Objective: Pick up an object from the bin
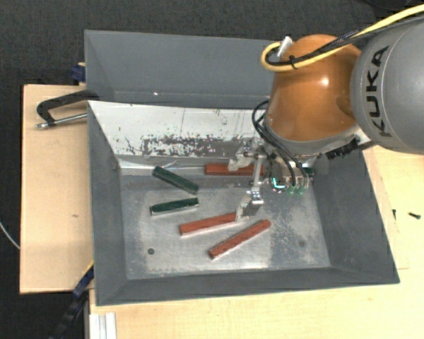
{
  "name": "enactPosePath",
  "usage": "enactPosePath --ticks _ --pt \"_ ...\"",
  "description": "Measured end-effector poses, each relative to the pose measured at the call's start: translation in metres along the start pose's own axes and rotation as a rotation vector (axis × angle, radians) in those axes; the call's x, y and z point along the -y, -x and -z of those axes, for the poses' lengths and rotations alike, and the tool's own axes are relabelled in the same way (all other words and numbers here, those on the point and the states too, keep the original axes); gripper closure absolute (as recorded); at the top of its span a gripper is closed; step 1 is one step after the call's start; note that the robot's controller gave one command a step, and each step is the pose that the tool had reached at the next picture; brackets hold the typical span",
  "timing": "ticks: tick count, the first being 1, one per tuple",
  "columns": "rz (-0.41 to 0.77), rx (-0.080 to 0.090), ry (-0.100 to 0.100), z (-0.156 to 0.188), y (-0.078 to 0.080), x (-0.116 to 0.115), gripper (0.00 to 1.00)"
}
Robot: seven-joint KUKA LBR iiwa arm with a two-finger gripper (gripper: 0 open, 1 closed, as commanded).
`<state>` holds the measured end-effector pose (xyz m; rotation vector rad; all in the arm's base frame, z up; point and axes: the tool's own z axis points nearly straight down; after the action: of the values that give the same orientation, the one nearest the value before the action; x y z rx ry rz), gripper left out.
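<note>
End effector [253,205] low over right end of middle red-brown bar [208,224]

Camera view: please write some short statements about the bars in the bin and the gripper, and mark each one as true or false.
1. Two dark green bars, the upper green bar and the lower green bar, lie in the left half of the bin. True.
2. The gripper is over the green bars. False: it is at the right end of the middle red-brown bar.
3. The front red-brown bar lies tilted, nearer the front wall. True.
4. All the bars are green. False: three are red-brown.
5. The back red-brown bar lies by the back wall. True.
</note>
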<state>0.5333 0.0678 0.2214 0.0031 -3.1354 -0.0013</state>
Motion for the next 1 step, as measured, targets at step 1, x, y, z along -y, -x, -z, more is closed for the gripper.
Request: enactPosePath --ticks 1 --pt "-0.001 0.008 0.001 0.0037 0.0015 0.0003 0.00"
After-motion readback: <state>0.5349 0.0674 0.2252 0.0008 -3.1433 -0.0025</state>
